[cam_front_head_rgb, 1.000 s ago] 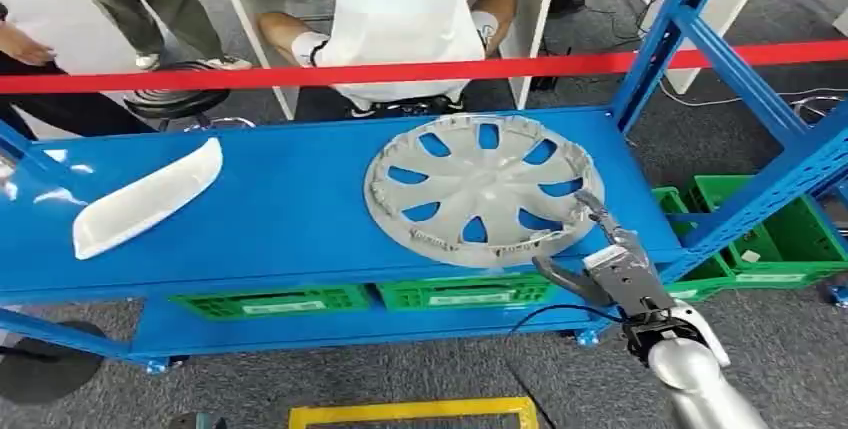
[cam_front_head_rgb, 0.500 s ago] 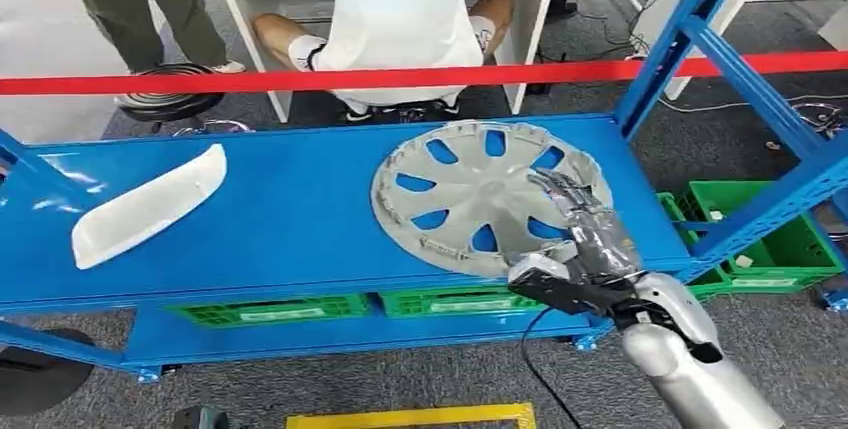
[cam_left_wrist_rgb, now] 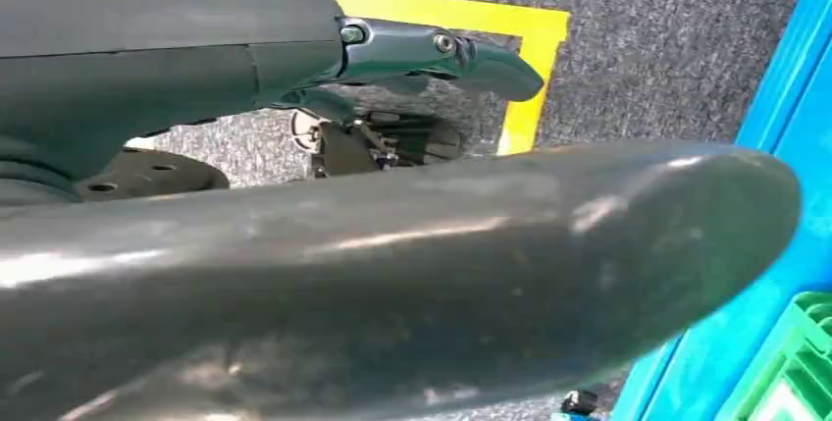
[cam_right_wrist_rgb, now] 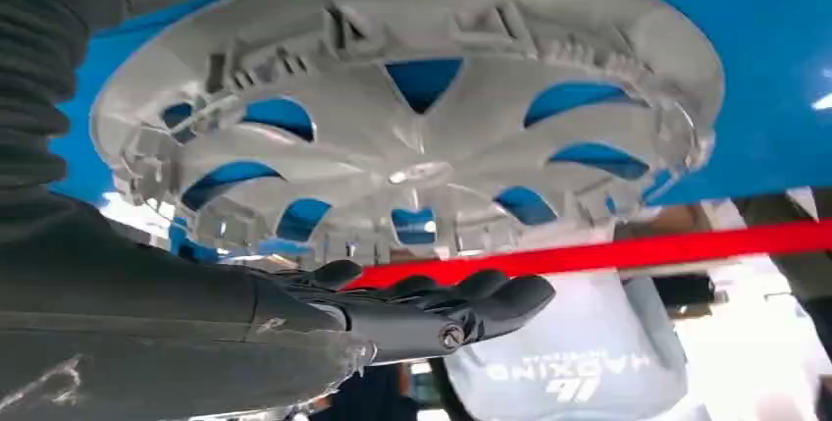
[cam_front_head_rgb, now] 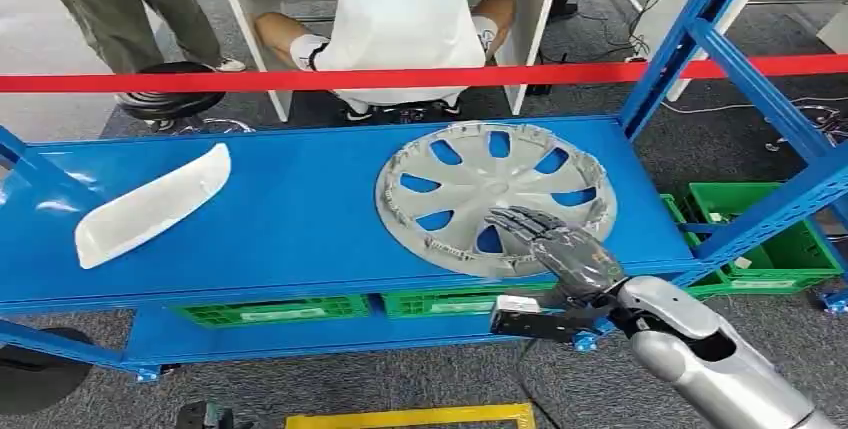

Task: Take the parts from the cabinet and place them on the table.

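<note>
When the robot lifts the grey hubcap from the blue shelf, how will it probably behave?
The hubcap looks like thin moulded plastic with open cutouts, so probably light for its size. Its ribbed inner side faces up, suggesting reasonable stiffness. It lies flat on the shelf, so the right hand may struggle to get under its rim.

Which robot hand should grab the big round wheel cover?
The right hand. Its open fingers are already spread over the near edge of the wheel cover on the blue shelf. The left hand hangs down by the floor.

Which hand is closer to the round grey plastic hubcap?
Right. The right hand reaches over the round grey plastic hubcap's near edge; the left hand hangs low over the carpet, away from the shelf.
</note>
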Controlling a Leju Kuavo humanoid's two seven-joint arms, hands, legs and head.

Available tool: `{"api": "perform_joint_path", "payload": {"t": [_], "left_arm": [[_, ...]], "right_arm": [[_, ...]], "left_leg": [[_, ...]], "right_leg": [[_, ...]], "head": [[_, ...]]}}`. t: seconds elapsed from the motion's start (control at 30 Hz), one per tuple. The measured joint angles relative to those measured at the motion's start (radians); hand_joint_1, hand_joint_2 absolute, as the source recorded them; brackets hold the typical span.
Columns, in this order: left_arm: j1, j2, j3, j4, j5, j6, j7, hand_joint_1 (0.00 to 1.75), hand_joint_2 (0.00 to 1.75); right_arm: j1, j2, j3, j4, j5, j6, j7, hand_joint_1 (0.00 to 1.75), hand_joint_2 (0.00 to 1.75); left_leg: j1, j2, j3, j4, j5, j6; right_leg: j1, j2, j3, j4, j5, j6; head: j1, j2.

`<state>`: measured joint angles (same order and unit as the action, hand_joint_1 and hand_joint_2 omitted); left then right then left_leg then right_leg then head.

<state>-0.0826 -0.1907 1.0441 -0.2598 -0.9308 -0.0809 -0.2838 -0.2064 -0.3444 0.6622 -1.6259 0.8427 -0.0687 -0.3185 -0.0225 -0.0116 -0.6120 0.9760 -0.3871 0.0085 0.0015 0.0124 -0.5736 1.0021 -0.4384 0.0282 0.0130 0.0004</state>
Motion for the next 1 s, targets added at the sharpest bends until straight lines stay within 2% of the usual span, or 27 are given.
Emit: {"api": "perform_joint_path", "payload": {"t": [0.17,0.27,0.43,0.53,0.6,0.83,1.0], "left_arm": [[0.000,0.001,-0.009,0.000,0.007,0.000,0.001,0.00,0.00],[0.000,0.002,-0.014,0.000,0.007,0.000,0.001,0.00,0.00],[0.000,0.002,-0.015,0.000,0.008,0.000,0.001,0.00,0.00],[-0.002,0.002,-0.019,0.000,0.007,0.000,0.001,0.00,0.00],[-0.004,0.002,-0.030,0.000,0.006,0.000,0.001,0.00,0.00],[-0.009,0.001,-0.040,0.000,0.006,0.000,0.002,0.00,0.00],[-0.010,0.000,-0.056,0.000,0.002,0.000,0.011,0.00,0.00]], "right_arm": [[-0.014,-0.040,0.042,0.005,-0.070,0.107,-0.008,0.00,1.75],[-0.022,-0.063,0.067,0.010,-0.099,0.138,-0.009,0.00,1.75],[-0.028,-0.079,0.091,0.018,-0.103,0.144,-0.007,0.00,1.75],[-0.045,-0.078,0.103,0.039,-0.086,0.139,0.036,0.00,1.75],[-0.063,-0.070,0.107,0.069,-0.069,0.126,0.062,0.00,1.75],[-0.103,-0.045,0.119,0.130,-0.058,0.120,0.076,0.00,1.75],[-0.137,-0.014,0.126,0.189,-0.027,0.118,0.114,0.00,1.75]], "left_leg": [[0.001,0.000,0.000,0.000,0.001,0.000],[0.001,0.000,0.000,0.000,0.001,0.000],[0.001,0.000,0.000,0.000,0.001,0.000],[0.001,0.000,0.000,0.000,0.001,0.000],[0.001,0.000,0.000,0.000,0.001,0.000],[0.001,0.000,0.000,0.000,0.002,0.001],[0.001,0.000,0.000,0.000,0.002,0.000]], "right_leg": [[0.001,0.000,0.000,0.001,0.000,0.000],[0.001,0.000,0.000,0.001,0.000,0.000],[0.002,0.000,0.000,0.001,0.000,0.000],[0.001,0.000,0.000,0.001,0.000,0.000],[0.001,0.000,0.000,0.001,0.000,0.000],[0.001,0.000,0.000,0.001,0.000,0.000],[0.002,0.000,0.000,0.001,0.000,0.000]], "head": [[0.000,0.000],[0.000,0.000],[0.000,0.000],[0.000,0.000],[0.000,0.000],[0.000,0.000],[0.000,0.000]]}}
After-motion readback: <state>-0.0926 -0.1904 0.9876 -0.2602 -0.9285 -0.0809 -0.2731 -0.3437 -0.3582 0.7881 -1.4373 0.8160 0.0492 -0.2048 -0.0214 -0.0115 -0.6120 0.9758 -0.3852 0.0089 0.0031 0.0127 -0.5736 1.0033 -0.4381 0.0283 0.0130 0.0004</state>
